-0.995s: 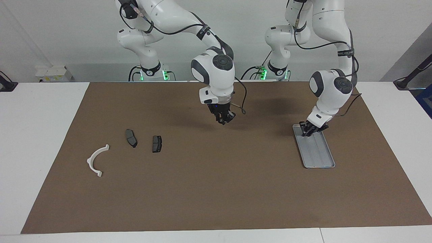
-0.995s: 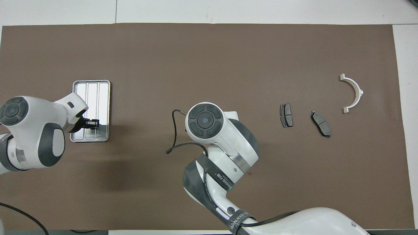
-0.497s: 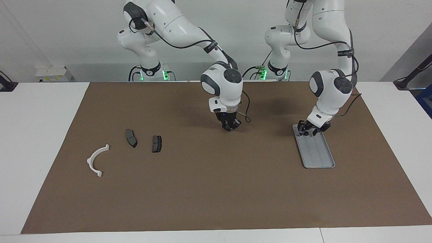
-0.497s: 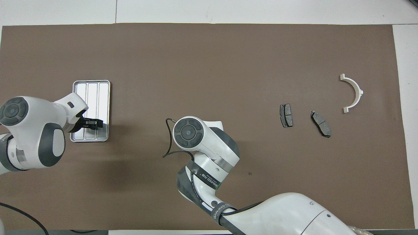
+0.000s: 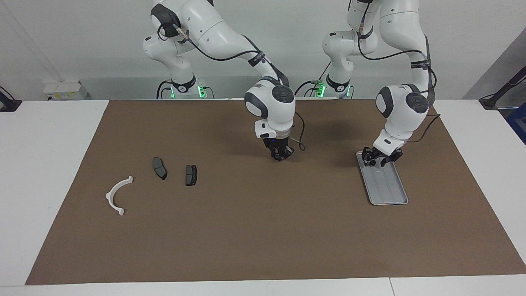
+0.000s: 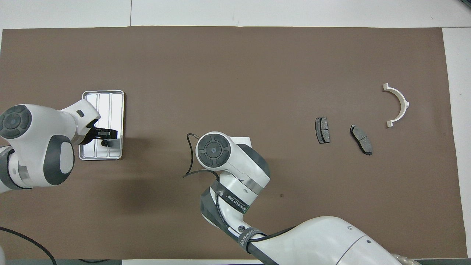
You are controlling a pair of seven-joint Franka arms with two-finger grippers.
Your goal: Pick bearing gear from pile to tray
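Left gripper [image 5: 377, 161] down low over the flat silver-grey metal tray [image 5: 386, 201], at the end nearer to the robots, opened up and holding nothing. Small dark round thing [image 6: 105, 142] on the tray just by its tips; hard to tell what. Tray lying on the brown mat [image 5: 263, 230] toward the left arm's end of the surface. Right gripper [image 5: 280, 157] low over bare mat in the middle; cannot tell if open or closed. Two dark grey brake pads [image 5: 159, 168] [image 5: 191, 175] and a white curved plastic arc [image 5: 110, 194] toward the right arm's end, well apart from the tray.
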